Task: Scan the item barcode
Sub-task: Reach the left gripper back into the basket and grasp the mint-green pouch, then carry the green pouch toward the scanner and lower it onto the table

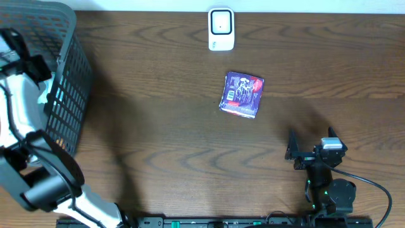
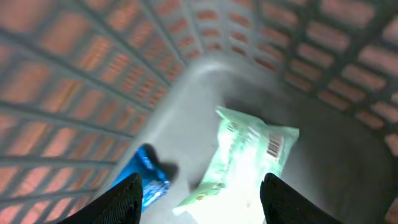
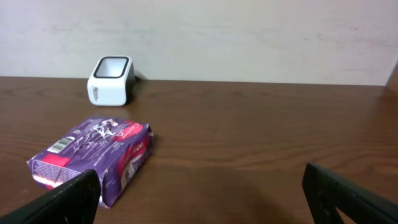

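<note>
Overhead view: the left arm is reaching down into the basket [image 1: 71,76] at the table's left edge, and the right arm is sitting at the near right, well apart from everything.

Left wrist view (blurred): the left gripper [image 2: 202,199] is hanging over the basket floor with its fingers spread. Nothing is pinched between them. A green packet [image 2: 249,158] is lying on the floor below the gap, and a blue item [image 2: 149,177] is lying just beside it to the left.

The right gripper [image 3: 205,199] is standing wide open and holding nothing.

Progress, as a judgement: I am taking the green packet as the item to be scanned. Nothing is being gripped or lifted, and nothing is facing the scanner [image 1: 221,29] at the far middle of the table. So the pick, the carry and the scan itself are all looking undone. A purple packet [image 1: 241,95] is lying flat on the table near the scanner; whether it is already scanned, I cannot tell.

Orientation: in the left wrist view, the green packet's long axis is running from lower left to upper right. Its barcode [image 2: 273,146] is sitting near the upper-right end and facing up toward the camera, so it is looking as if the packet will need turning to face the scanner.
</note>
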